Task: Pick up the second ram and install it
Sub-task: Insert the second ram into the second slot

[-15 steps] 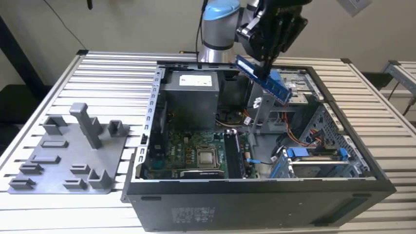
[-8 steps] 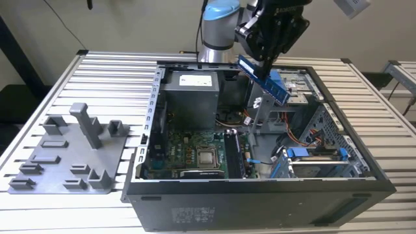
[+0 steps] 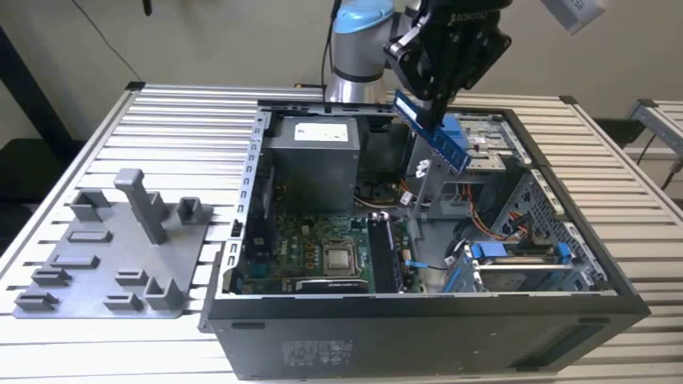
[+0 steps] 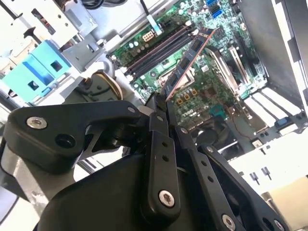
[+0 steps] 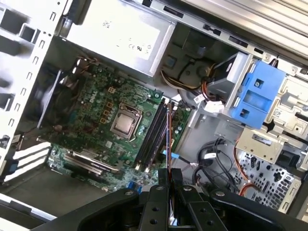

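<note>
- The fingers (image 4: 159, 134) pinch the middle of the second ram (image 3: 437, 138).
- The stick hangs tilted in the air over the open computer case (image 3: 427, 336), which stands mid-tabletop (image 3: 181, 112).
- I think the step is bringing it to the memory slots (image 5: 153, 137); it is not in yet.
- To go in, it would need to line up straight with a free slot.
- The case holds the motherboard (image 3: 315, 252), a power supply box (image 3: 315, 156) and blue drive clips (image 5: 257, 96).
</note>
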